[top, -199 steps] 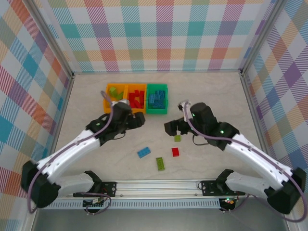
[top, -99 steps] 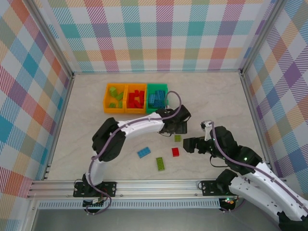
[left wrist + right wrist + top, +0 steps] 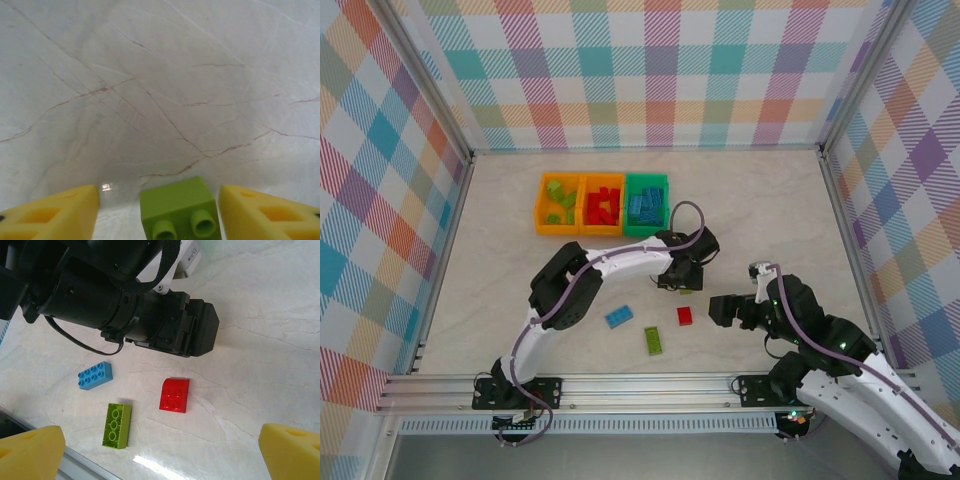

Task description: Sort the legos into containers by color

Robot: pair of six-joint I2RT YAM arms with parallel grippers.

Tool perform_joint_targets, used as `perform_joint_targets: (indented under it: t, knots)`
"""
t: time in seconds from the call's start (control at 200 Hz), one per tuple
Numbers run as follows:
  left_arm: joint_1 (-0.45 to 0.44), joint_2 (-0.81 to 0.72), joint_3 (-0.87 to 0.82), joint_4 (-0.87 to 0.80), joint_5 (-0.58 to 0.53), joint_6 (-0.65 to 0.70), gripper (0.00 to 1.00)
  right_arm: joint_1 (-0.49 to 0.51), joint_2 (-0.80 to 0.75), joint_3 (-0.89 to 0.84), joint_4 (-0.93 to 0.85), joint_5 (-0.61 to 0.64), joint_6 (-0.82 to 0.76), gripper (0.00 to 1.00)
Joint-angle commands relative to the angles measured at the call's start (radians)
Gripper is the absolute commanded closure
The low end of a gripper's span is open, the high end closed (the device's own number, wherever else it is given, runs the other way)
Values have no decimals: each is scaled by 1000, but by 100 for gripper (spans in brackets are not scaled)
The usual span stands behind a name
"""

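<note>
Bins (image 3: pixel 605 233) of orange and green plastic stand back-left of the small lime green studded brick (image 3: pixel 176 201). Left end effector (image 3: pixel 159 216) straddles that brick, closing; right end effector (image 3: pixel 161 451), right of it, gapes empty.

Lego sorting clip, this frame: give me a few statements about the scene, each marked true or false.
1. A small green brick sits between the fingers of the left gripper. True.
2. The green bin holds red bricks. False: it holds blue bricks.
3. A red brick, a blue brick and a long green brick lie loose on the table. True.
4. The right gripper holds the red brick. False: it is open and empty, and the red brick lies on the table.
</note>
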Motion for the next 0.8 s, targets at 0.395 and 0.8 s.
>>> perform_joint_targets:
  t: [0.395,0.8]
  knots:
    - [-11,-147,-119,12,38,18,73,0,182,67,-4,-133,-43,0]
    - [251,-462,-180,12,-191,159,75,0,394,137,235,-218,-108,0]
